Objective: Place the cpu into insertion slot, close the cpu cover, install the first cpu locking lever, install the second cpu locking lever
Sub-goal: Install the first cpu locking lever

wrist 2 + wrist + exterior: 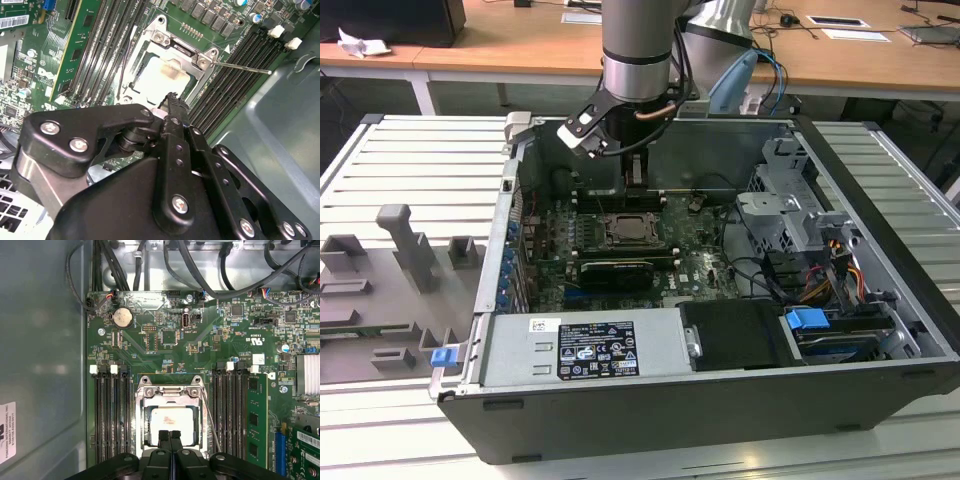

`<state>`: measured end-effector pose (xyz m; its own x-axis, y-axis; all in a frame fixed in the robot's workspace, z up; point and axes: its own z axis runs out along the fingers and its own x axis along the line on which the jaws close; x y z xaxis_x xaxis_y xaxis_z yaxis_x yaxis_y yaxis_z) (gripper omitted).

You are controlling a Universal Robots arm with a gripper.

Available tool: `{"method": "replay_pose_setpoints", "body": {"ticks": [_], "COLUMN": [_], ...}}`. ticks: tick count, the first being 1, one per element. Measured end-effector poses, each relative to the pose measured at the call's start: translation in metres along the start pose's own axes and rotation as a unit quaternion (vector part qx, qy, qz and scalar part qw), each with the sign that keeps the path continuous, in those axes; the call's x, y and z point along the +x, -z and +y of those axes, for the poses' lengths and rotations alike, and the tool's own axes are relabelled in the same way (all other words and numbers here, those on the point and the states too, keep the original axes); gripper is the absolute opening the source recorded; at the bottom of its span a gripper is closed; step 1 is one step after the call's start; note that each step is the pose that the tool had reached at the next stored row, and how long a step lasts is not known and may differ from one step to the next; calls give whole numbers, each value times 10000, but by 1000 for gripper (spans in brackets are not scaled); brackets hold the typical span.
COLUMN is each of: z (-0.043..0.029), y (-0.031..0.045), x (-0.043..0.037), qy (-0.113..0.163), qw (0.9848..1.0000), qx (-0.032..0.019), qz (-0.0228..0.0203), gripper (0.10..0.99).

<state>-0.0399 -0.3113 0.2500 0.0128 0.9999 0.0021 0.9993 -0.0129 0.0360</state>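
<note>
In the exterior view, an open case (880,330) is seen lying on a ribbed grey worktop (410,160). The arm reaches down into it. The claw (635,178) is held above the board, and the slot (625,228) lies just below it. A long black card (615,272) lies nearer than the slot, with a power supply (585,350) nearer again. A drive cage (790,210) stands off toward the exterior view's right. Grey fixtures (410,250) are set on the worktop outside the case.

In the second wrist view, the claw (172,97) is seen pressed together with nothing pinched. The cpu (157,80) lies just beyond its tip, seated in the slot, with its pale metal face showing. The silvery cover (181,50) is laid down around it, so the face shows through the window. A thin lever (240,66) slants out from the cover's corner across the memory slots (235,85). The grey case wall (280,125) lies beside the claw.

In the first wrist view, the two fingers of the claw (170,435) are seen side by side and touching, right over the edge of the cpu (172,421). The cover (170,394) frames it. Memory slots (112,415) flank the socket on both sides, and a green memory stick (257,415) stands past one bank. A round battery (121,317) and black cables (150,265) lie farther ahead.
</note>
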Motion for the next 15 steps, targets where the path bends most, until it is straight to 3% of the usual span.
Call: {"method": "replay_pose_setpoints", "body": {"ticks": [15], "z": [1], "y": [38], "x": [0], "qy": [0], "qw": [10000], "qx": [0], "qz": [0], "gripper": [106]}}
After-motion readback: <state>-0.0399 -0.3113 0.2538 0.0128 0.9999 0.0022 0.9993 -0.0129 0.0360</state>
